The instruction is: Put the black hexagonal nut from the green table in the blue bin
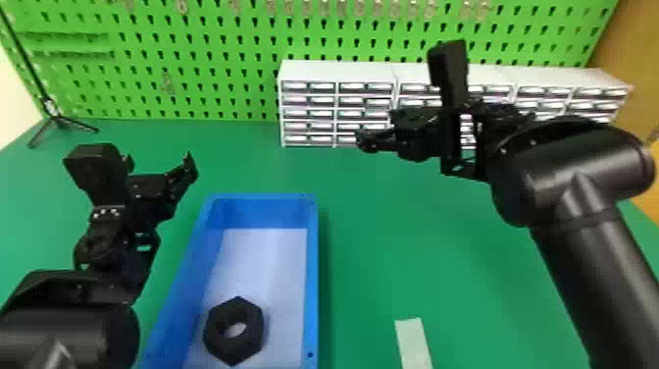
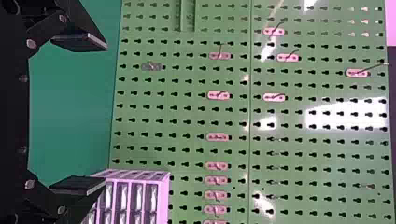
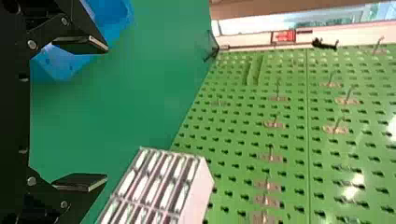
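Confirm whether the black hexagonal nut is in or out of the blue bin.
In: the nut lies on the pale floor of the blue bin, inside its walls.

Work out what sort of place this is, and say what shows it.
Probably a workshop or robotics lab: there is a green pegboard, white drawer cabinets, and two robot arms over a green table.

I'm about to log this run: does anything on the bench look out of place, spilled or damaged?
Nothing looks spilled or damaged, and the nut lies in the bin. The one oddity is a pale strip on the table to the bin's right, slightly slanted, its purpose unclear.
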